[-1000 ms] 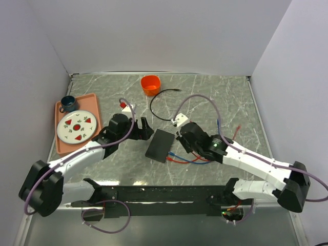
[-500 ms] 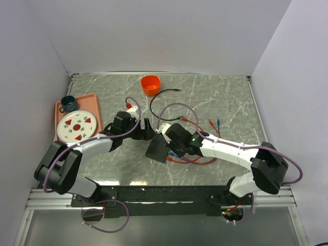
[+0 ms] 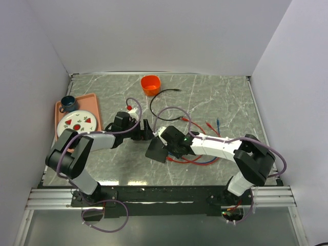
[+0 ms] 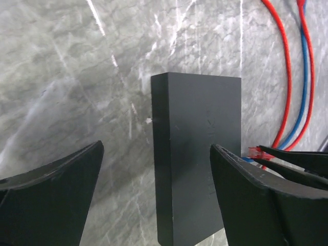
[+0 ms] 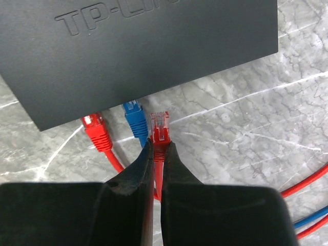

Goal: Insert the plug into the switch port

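The flat black switch box [image 3: 159,146] lies mid-table; it also shows in the left wrist view [image 4: 200,154] and in the right wrist view [image 5: 138,46]. My right gripper [image 5: 159,146] is shut on a red plug [image 5: 160,127], whose clear tip points at the box's near edge, a short gap away. A second red plug [image 5: 95,128] and a blue plug [image 5: 134,115] sit against that same edge; the port openings are hidden. In the top view my right gripper [image 3: 170,148] is at the box's right side. My left gripper [image 4: 158,148] is open, beside the box's end without touching, at its upper left [image 3: 143,130].
An orange cup [image 3: 150,84] stands at the back. A pink tray [image 3: 62,143] on the left holds a plate [image 3: 77,123] and a dark cup [image 3: 67,103]. A black cable [image 3: 154,110] lies behind the box; red and blue cables [image 3: 202,159] loop at its right.
My right gripper has moved left to the box's right edge with the red plug. My left arm has folded in, its gripper staying at the box's upper-left end.
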`<state>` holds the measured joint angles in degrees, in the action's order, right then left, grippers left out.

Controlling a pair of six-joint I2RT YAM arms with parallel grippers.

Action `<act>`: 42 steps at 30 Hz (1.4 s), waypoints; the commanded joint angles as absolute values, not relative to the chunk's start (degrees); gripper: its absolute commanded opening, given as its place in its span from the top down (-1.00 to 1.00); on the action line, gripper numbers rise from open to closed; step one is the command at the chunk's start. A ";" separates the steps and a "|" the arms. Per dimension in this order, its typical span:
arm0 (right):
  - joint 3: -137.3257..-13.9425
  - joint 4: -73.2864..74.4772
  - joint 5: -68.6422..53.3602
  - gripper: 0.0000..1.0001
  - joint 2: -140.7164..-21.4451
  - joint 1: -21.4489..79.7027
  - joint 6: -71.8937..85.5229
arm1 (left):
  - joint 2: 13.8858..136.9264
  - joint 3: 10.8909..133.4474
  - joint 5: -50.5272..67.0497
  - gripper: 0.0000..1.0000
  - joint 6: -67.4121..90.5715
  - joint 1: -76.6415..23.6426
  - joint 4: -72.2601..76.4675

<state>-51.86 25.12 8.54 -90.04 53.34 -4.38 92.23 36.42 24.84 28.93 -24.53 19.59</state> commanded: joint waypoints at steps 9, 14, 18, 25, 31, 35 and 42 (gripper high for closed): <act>-56.95 22.59 13.01 1.00 -94.74 50.72 -5.62 | 97.47 38.93 30.85 -0.70 29.27 -24.43 22.50; -57.22 21.54 12.75 1.00 -95.10 50.10 -5.19 | 98.26 39.02 31.64 -0.68 29.53 -24.43 23.03; -56.87 20.66 11.26 1.00 -94.92 50.18 -5.01 | 98.70 39.02 31.99 -0.67 29.79 -24.43 23.47; -56.78 20.65 9.93 1.00 -95.62 50.36 -4.57 | 99.67 39.37 32.25 -0.63 30.76 -24.43 24.43; -57.04 20.39 9.06 1.00 -95.71 50.71 -4.40 | 100.28 39.90 32.87 -0.62 31.03 -24.43 24.70; -57.92 20.74 9.23 1.00 -96.50 51.06 -4.31 | 100.46 39.99 32.70 -0.63 31.55 -24.43 24.79; -58.27 21.27 9.32 1.00 -96.77 51.50 -4.31 | 100.72 39.82 32.61 -0.63 32.52 -24.43 25.75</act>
